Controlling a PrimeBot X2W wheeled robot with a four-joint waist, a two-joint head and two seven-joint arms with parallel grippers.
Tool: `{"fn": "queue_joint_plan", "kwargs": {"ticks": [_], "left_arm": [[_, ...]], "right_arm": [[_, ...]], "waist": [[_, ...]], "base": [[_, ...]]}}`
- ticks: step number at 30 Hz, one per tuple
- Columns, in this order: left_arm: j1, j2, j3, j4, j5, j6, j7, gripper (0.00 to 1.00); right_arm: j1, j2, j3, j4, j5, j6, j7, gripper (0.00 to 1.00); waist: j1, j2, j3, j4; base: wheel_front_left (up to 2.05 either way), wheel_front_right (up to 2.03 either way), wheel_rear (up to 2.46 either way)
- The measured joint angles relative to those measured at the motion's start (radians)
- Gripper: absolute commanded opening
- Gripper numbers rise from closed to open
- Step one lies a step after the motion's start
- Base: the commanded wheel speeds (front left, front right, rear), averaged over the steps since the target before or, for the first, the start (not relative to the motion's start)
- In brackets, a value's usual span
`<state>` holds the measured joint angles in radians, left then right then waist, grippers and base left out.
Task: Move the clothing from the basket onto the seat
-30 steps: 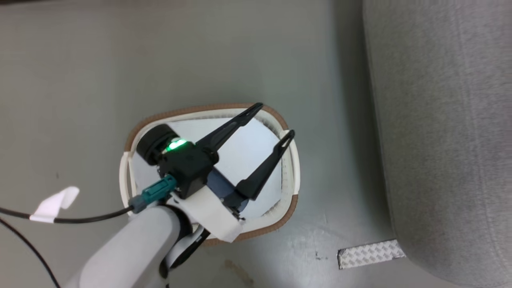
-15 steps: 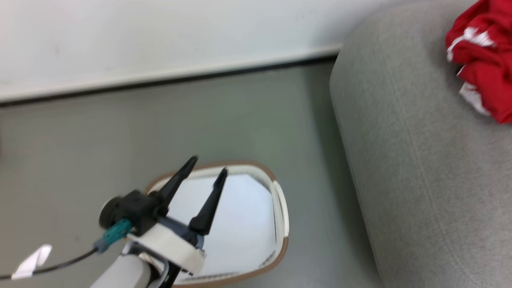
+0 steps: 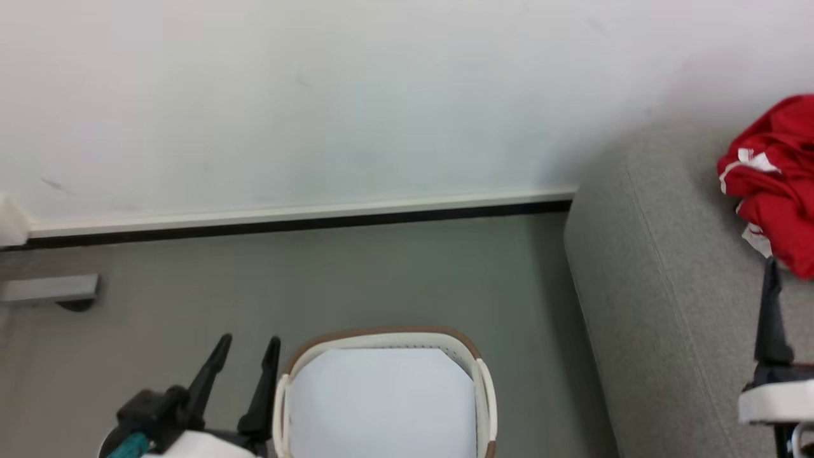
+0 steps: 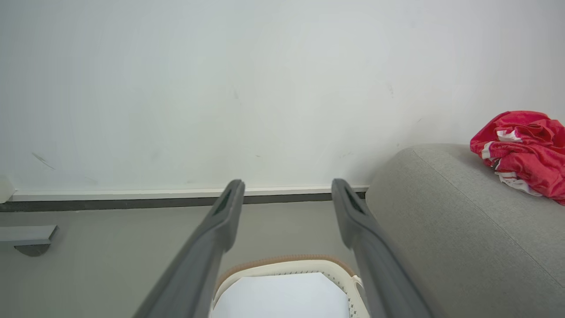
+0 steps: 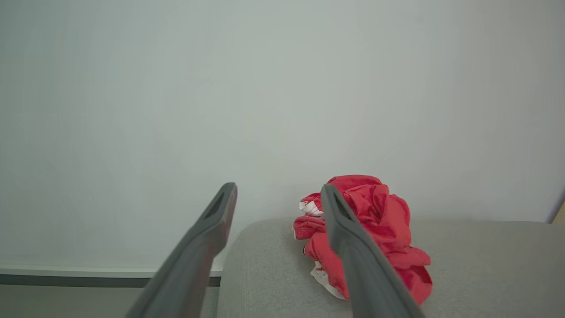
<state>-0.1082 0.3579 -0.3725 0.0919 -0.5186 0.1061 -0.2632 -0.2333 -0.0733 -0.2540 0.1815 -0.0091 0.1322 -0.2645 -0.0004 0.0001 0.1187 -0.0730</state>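
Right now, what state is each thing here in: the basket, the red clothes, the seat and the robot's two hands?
basket: upright on the floor, visible inside bare.
clothing: crumpled heap on the seat.
seat: carries the clothing.
left hand: open, holding nothing.
right hand: open, holding nothing.

Bright red clothing (image 3: 779,191) with white trim, white basket (image 3: 484,394) with brown rim, light grey seat (image 3: 668,299)
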Motion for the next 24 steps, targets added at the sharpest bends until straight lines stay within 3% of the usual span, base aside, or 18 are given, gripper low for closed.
{"fn": "queue_joint_plan", "kwargs": {"ticks": [12, 24], "left_arm": [[0.163, -0.128, 0.199, 0.051, 0.112, -0.054, -0.001, 1.0], [0.217, -0.217, 0.347, 0.081, 0.227, -0.126, -0.001, 1.0]], "right_arm": [[0.242, 0.022, 0.11, -0.035, 0.074, 0.0, 0.0, 1.0], [0.331, 0.023, 0.19, -0.038, 0.079, 0.0, 0.0, 1.0]], "waist": [[0.0002, -0.0001, -0.119, 0.083], [0.0004, 0.0, -0.156, 0.081]], "base": [[0.0, 0.0, 0.0], [0.0, 0.0, 0.0]]}}
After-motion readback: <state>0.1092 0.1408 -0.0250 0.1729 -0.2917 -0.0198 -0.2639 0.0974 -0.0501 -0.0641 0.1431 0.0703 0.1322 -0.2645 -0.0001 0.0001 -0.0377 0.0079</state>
